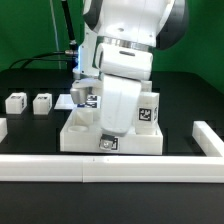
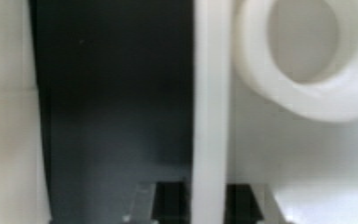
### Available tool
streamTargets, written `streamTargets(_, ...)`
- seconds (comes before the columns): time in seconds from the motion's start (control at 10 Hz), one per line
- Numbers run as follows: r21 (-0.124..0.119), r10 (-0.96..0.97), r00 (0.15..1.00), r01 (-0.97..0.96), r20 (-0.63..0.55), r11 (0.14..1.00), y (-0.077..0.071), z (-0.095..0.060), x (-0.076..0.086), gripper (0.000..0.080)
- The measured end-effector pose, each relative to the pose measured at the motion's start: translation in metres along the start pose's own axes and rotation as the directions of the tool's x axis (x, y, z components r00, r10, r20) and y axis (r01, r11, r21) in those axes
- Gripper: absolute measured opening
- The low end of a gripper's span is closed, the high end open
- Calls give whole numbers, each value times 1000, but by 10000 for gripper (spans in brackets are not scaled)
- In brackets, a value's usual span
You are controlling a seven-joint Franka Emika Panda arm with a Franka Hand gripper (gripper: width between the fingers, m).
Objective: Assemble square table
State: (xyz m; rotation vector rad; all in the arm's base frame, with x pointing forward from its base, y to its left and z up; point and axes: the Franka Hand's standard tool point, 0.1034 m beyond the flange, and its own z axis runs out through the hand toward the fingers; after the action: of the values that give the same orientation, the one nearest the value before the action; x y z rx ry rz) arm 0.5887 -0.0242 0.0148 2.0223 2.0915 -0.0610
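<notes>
Slab (image 1: 84, 138) flat, tagged edge toward wall (image 1: 40, 168)

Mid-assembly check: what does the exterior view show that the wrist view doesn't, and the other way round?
Only the exterior view: two leg blocks standing apart at its left, the arm, and the border wall along the front. Only the wrist view: a close-up of a round ringed hole beside a raised white rim. Both: the white square tabletop, though the wrist view catches only part of it.
</notes>
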Motion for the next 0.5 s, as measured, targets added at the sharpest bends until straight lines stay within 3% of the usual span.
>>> streamTargets(0.3,2,-157,987,157,20,988,-1,2,-6,67)
streamTargets(0.4,3,-227,974,227,27,974,-2,2,-2,67)
streamTargets(0.5,-2,-308,951,309,28,951,-2,0,17,66)
